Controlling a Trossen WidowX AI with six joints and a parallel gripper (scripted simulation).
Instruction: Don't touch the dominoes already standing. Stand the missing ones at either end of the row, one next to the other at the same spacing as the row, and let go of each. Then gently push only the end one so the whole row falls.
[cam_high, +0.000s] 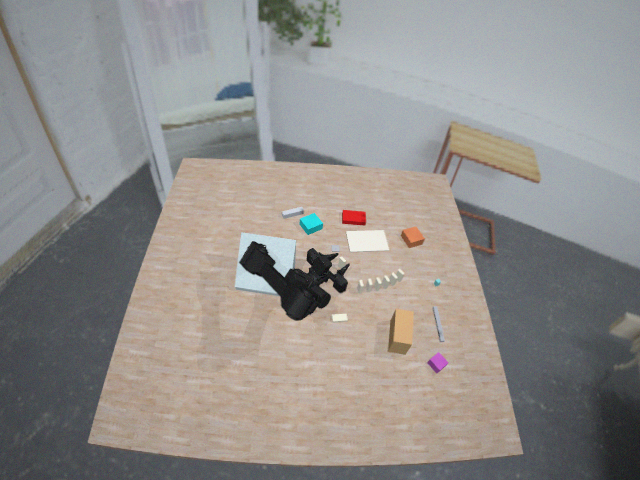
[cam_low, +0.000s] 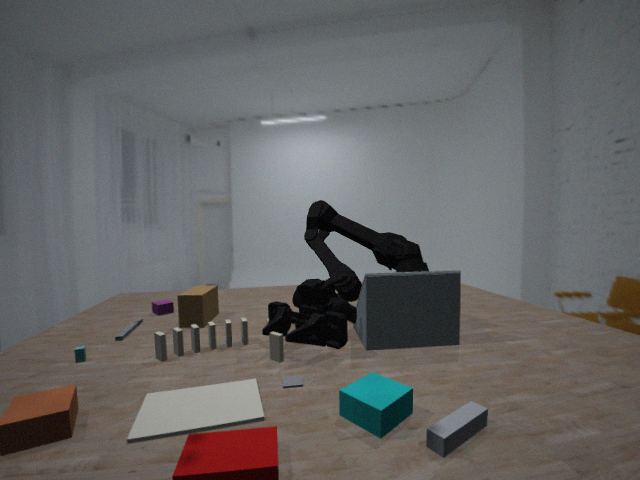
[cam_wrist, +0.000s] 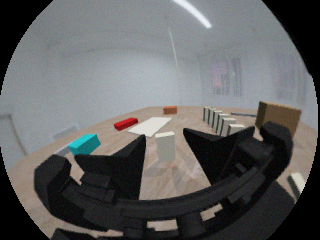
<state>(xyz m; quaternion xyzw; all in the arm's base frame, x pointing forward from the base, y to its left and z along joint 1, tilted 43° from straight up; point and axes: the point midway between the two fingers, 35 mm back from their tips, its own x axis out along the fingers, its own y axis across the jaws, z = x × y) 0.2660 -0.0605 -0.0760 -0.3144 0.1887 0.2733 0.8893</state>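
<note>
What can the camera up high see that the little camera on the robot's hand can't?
Only the top view shows the purple cube and the arm's pale blue base plate. Only the wrist view shows, close up, the open gripper with its fingers apart, clear of the newly stood domino. Both show the standing row, the red block and the tall tan block.

A home room: white walls, a potted plant (cam_high: 302, 20), a slatted side table (cam_high: 493, 151).
</note>
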